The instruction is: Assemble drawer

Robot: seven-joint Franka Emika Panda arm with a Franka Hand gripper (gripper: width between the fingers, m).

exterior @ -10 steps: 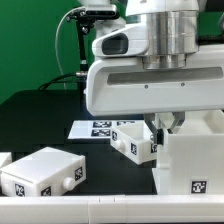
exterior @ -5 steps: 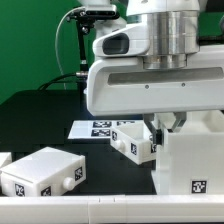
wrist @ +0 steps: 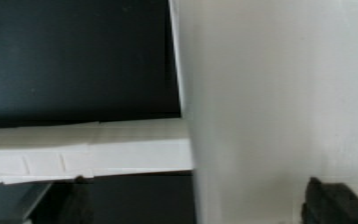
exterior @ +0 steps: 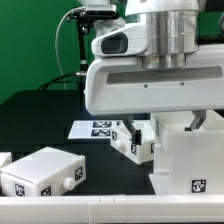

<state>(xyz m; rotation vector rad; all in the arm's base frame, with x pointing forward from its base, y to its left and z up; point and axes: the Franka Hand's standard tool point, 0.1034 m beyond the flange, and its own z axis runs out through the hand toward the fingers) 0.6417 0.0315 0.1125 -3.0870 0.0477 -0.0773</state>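
The white cube-shaped housing (exterior: 190, 165) stands at the exterior view's right front, with a tag on its near face. My gripper (exterior: 160, 125) hangs right over its top edge. Its dark fingers (exterior: 130, 130) are spread wide, so it is open and holds nothing. In the wrist view the housing's white wall (wrist: 274, 100) runs between the fingertips (wrist: 60, 200) of the gripper (wrist: 197, 200). One knobbed tray (exterior: 135, 142) lies just beside the housing, under the hand. The other tray (exterior: 45, 175) lies at the front left.
The marker board (exterior: 92, 128) lies flat on the black table behind the trays. A white rail (exterior: 100, 212) runs along the front edge. Dark cables and a stand (exterior: 75, 40) rise at the back left. The wrist view also shows a white band (wrist: 78, 150) beside the housing.
The fingers were close together over the housing's top edge and have now spread wide apart. The hand, housing and trays have stayed in place.
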